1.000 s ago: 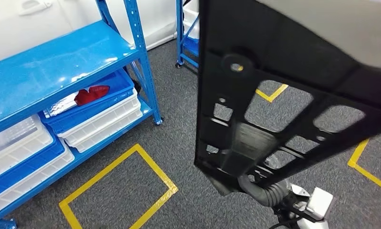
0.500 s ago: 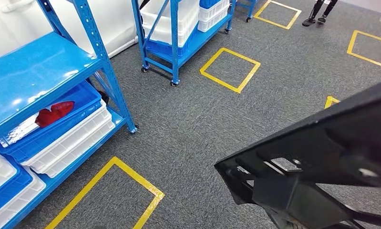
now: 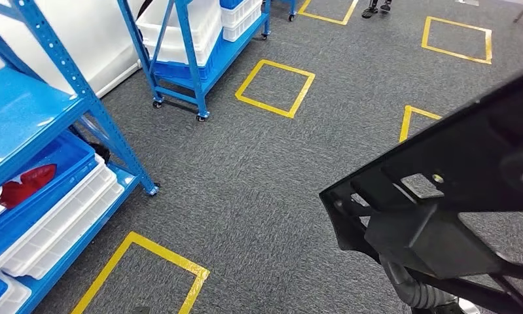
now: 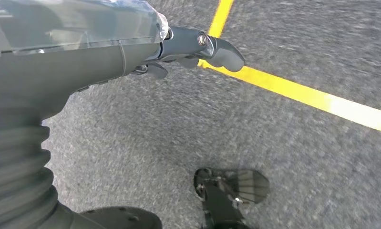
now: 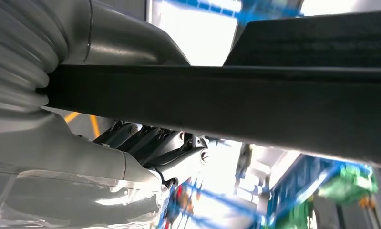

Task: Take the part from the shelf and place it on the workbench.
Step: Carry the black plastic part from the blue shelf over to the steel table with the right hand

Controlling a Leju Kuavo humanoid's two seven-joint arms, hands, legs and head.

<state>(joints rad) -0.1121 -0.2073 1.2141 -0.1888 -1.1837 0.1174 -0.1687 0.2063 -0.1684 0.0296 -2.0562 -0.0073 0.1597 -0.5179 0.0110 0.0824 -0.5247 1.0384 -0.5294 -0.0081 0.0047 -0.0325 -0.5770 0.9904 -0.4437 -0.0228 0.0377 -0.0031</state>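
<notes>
The part [image 3: 455,196] is a large black plastic frame with cut-out windows, carried low at the right of the head view and hiding the floor behind it. In the right wrist view my right hand [image 5: 155,148] grips the long black bar of the part [image 5: 255,100] from beneath, with its dark fingers curled against it. The ribbed cover of my right arm [image 3: 415,291] shows just under the part. My left hand [image 4: 188,47] hangs over the grey carpet with its fingers apart and nothing in it.
A blue shelf [image 3: 82,98] at the left carries white and blue bins, one with a red piece [image 3: 26,180] in it. A second blue wheeled rack [image 3: 193,59] stands further back. Yellow tape squares [image 3: 275,88] mark the carpet. A person's feet [image 3: 376,8] are at the far edge.
The whole picture has shifted as the camera turned away from the shelf. The black part has gone from standing upright across the view to lying low at the right.
</notes>
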